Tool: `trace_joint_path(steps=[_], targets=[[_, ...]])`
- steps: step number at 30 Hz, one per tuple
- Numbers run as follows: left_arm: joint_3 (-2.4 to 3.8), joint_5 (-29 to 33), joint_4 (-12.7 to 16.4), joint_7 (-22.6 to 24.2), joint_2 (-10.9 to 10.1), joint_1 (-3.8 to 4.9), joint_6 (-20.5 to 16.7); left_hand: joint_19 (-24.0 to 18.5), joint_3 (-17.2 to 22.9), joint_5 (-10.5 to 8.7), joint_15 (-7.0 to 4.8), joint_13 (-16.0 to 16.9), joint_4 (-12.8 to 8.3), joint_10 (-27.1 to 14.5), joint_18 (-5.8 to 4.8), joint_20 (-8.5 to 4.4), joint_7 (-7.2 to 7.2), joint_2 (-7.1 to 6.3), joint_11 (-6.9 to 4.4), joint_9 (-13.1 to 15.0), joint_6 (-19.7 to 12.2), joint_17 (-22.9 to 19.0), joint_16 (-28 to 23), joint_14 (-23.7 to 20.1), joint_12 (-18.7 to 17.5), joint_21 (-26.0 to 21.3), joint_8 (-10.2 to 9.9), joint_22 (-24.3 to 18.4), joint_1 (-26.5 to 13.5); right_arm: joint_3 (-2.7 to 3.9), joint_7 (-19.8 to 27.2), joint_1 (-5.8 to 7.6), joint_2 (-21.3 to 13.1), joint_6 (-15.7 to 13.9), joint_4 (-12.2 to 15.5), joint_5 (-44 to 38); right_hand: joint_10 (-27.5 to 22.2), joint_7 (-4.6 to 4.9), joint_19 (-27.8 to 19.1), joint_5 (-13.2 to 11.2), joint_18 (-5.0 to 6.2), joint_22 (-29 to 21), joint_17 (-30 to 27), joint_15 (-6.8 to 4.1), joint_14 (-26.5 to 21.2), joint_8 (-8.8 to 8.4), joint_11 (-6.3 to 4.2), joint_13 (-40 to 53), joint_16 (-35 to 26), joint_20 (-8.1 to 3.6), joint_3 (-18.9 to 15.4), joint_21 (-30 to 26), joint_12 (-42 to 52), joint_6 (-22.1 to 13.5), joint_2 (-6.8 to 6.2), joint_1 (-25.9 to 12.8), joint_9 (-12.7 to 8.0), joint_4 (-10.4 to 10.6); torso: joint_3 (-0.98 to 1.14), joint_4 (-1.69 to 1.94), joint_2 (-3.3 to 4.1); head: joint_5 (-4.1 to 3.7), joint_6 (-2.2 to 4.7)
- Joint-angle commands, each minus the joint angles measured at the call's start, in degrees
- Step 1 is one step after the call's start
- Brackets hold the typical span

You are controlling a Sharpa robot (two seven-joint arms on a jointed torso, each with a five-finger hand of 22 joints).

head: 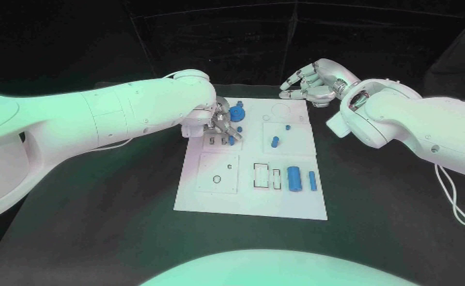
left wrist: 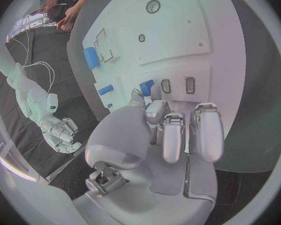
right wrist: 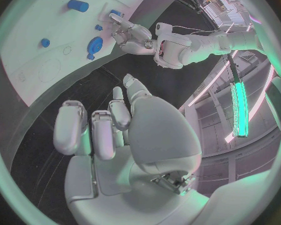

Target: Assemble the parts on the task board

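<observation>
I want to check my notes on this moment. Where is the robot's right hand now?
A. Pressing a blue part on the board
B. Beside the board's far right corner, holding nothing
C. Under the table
B: the right hand is off the task board, with nothing in its fingers.

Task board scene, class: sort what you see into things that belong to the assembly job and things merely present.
Belonging to the job:
task board
blue round part near the left hand
blue parts lying on the board
small blue part

Merely present:
black table
right hand, off the board, holding nothing
</observation>
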Motion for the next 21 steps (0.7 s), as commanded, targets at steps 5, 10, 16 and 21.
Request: trace_joint_path(steps=[5, 10, 16, 21], targets=[[0.02, -0.3, 0.14, 0.31, 0.11, 0.05, -0.39, 0.08, 2.13, -0.05, -0.25, -0.21, -2.43, -0.55, -0.55, -0.25, -0.1, 0.89, -0.15, 0.41, -0.74, 15.09, 0.18, 5.84, -0.33, -0.17, 0.35, 0.17, 2.84, 0.02, -0.3, 0.11, 0.23, 0.76, -0.14, 0.14, -0.28, -0.02, -0.12, 0.09, -0.39, -0.19, 4.58, 0.39, 3.96, 0.13, 0.33, -0.14, -0.01, 0.45, -0.4, -0.35, 0.19, -0.42, 0.37, -0.12, 0.07, 0.07, 0.01, -0.02, 0.01, -0.03, -0.03], [0.02, -0.3, 0.25, 0.66, 0.05, 0.05, -1.18, 0.02, 5.48, 0.0, -0.55, -0.42, -4.94, -0.79, -0.52, -0.44, -0.53, 2.68, -0.53, 0.45, -1.45, 15.09, 0.18, 5.84, -0.6, -0.21, -0.09, 0.17, 6.51, 0.02, -0.34, 0.11, 0.34, 0.89, -0.27, 0.14, -0.29, -0.01, -0.13, 0.1, -0.38, -0.21, 4.59, 0.4, 3.96, 0.12, 0.34, -0.14, -0.01, 0.46, -0.42, -0.37, 0.21, -0.47, 0.37, -0.14, 0.07, 0.09, 0.01, 0.02, 0.03, -0.02, -0.08], [0.03, -0.3, 1.17, 1.19, -0.55, 0.02, -2.03, -0.29, 13.05, 0.21, -0.75, -1.61, -10.45, -1.99, -0.4, -0.83, -0.38, 3.22, -0.57, -0.1, -2.97, 15.09, 0.18, 5.84, -2.19, -0.62, -1.73, -0.38, 12.78, 0.02, -0.48, 0.1, 0.53, 1.0, -0.57, 0.14, -0.32, -0.01, -0.15, 0.13, -0.38, -0.24, 4.52, 0.4, 3.95, 0.12, 0.34, -0.18, -0.04, 0.46, -0.43, -0.38, 0.16, -0.49, 0.38, -0.13, 0.08, 0.09, -0.01, 0.04, 0.03, -0.01, -0.27], [0.04, -0.3, 2.43, 1.81, -1.58, 0.01, -3.37, -0.38, 33.49, 0.17, -0.12, -2.98, -13.06, -1.69, -0.33, -0.16, 0.47, -4.81, -0.2, 0.34, -2.31, 15.09, 0.18, 5.84, -3.26, -0.91, -2.51, -0.35, 4.44, 0.01, -0.51, 0.1, 0.64, 1.05, -0.83, 0.14, -0.36, 0.0, -0.17, 0.24, -0.37, -0.29, 4.5, 0.41, 3.94, 0.11, 0.35, -0.2, -0.06, 0.48, -0.45, -0.41, 0.15, -0.58, 0.4, -0.11, 0.08, 0.1, -0.03, 0.06, 0.02, -0.03, -0.42]])
